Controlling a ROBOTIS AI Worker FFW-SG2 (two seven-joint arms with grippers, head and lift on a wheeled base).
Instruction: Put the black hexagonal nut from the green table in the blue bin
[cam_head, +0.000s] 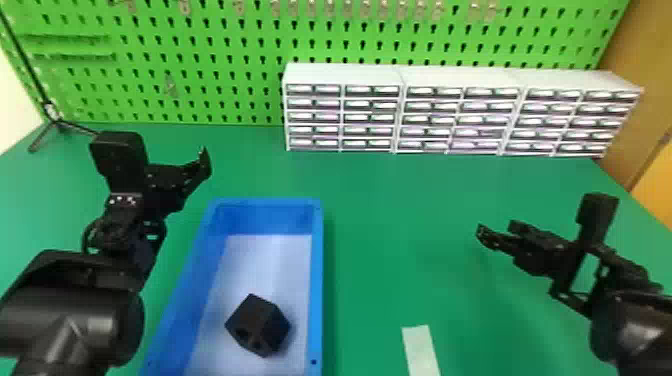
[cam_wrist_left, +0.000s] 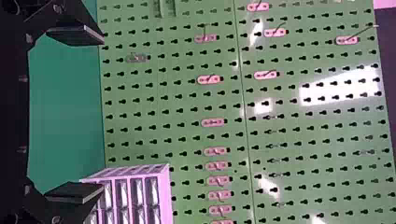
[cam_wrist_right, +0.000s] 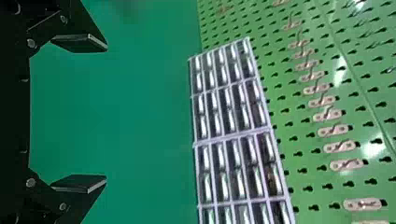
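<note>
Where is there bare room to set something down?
The widest bare patch of green table lies between the blue bin, the drawer units and the right gripper. The bin's floor beyond the black nut is bare too. Crowded: left of the bin, around the left gripper; nearer in, a white strip.

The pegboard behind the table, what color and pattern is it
Green pegboard with rows of black holes, clearest in the left wrist view.

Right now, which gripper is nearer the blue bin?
Left. The left gripper is just left of the blue bin; the right gripper is farther off, to its right.
</note>
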